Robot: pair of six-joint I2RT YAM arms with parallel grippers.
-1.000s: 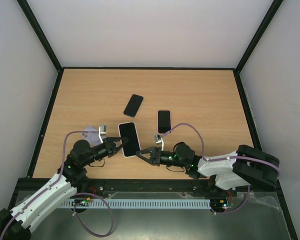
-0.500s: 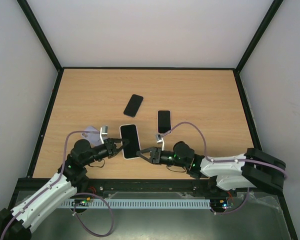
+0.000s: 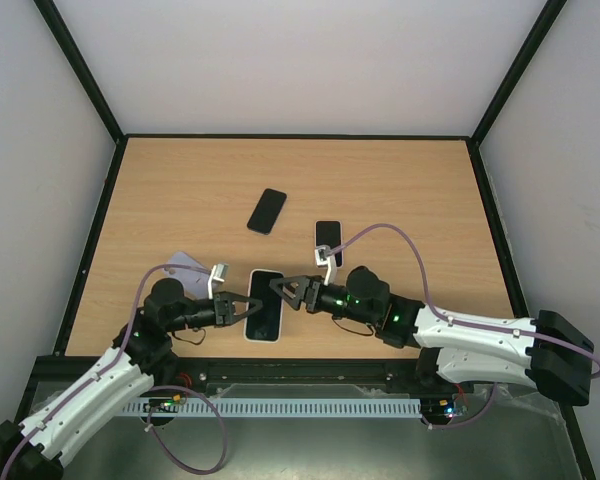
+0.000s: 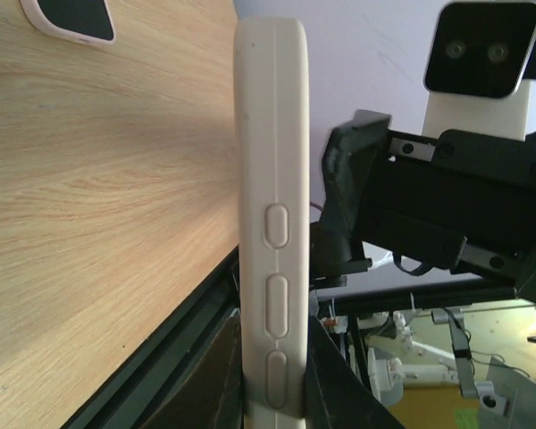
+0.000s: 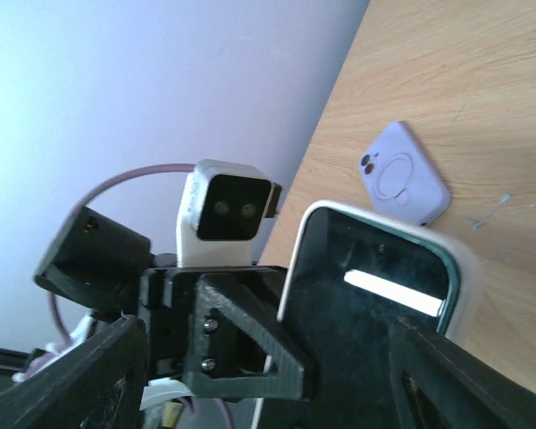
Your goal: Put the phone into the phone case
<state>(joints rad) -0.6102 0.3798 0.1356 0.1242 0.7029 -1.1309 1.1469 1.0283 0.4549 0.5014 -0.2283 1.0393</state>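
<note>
Left hand is clamped on the left long edge of the white phone case, at the near middle of the surface. Right hand has its fingers apart and stands just beside the right long edge of the case, gripping nothing.

Step in hand: seating the phone in the case. Judged from the right wrist view, the dark screen already lies inside the white rim at the visible corners, so insertion looks largely done. Whether every edge is snapped home cannot be told.

Next move, as a judgement: bring the right hand onto the screen or the free edge and press toward the left hand, while the left hand holds the case steady. A push on one corner alone could pop the opposite corner out or twist the case in the grip.

Appearance: the case is off-white, with rounded corners and three raised oval buttons along the side seen in the left wrist view. It is held level with the surface and is well above it, not touching. The screen is black and glossy.

Also present: a lilac case to the left and a bare black phone farther off.
</note>
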